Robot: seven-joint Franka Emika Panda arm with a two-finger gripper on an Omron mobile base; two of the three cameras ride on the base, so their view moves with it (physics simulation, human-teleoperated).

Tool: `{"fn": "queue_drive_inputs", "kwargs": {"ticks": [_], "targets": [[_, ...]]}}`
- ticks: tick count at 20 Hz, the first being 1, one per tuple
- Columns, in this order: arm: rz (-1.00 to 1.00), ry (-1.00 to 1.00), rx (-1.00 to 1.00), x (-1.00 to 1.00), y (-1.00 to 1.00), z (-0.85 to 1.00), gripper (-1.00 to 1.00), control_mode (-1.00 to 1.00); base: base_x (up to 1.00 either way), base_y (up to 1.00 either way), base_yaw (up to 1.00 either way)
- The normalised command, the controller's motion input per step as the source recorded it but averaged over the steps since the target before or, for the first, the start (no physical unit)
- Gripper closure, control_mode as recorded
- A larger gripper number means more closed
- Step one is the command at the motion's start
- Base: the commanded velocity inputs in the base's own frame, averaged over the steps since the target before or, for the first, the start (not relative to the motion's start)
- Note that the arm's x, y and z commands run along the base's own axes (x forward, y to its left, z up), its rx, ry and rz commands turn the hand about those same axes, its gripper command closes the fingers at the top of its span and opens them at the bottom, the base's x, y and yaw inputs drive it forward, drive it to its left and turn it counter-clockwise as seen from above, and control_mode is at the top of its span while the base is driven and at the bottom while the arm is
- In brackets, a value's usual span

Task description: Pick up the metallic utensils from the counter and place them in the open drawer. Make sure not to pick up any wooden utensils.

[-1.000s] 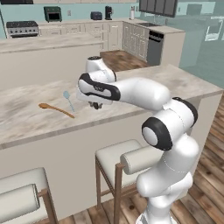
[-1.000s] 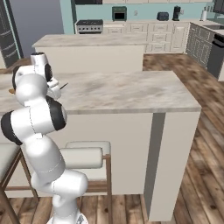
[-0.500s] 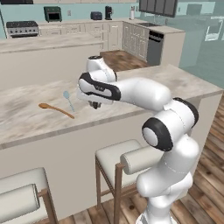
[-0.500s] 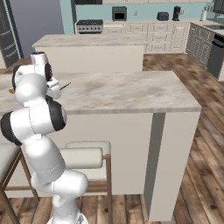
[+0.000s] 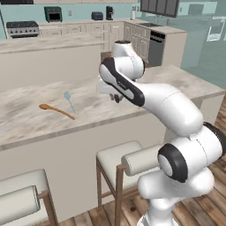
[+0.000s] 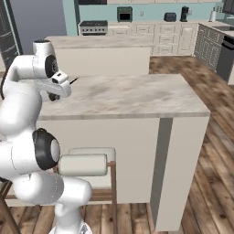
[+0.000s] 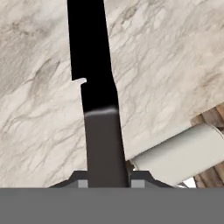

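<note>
One utensil, the knife (image 7: 97,105), is held in the gripper (image 7: 106,181) above the counter (image 7: 166,65), its long axis running straight away from the hand between the two fingertips, handle nearest, blade pointing off. The jaws are sitting close on either side of the handle, gripping it. The silver spoon (image 5: 69,100) and wooden spoon (image 5: 55,111) are lying further left along the counter, apart from the hand.
</note>
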Motion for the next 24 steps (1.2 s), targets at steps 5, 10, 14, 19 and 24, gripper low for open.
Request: {"fn": "queue_drive_inputs", "kwargs": {"ticks": [5,10,14,19,24], "targets": [[0.35,-0.08,0.06,-1.0,-1.0,0.23,1.0,-1.0,0.0,0.0,0.0],[0.47,0.0,0.03,-0.96,-0.55,0.02,1.0,-1.0,0.0,0.0,0.0],[0.39,0.0,0.0,-0.74,-0.17,0.0,1.0,-1.0,0.0,0.0,0.0],[0.34,0.0,0.0,-0.54,0.0,0.0,1.0,-1.0,0.0,0.0,0.0],[0.41,0.0,0.0,-0.35,0.0,0.07,1.0,-1.0,0.0,0.0,0.0]]}}
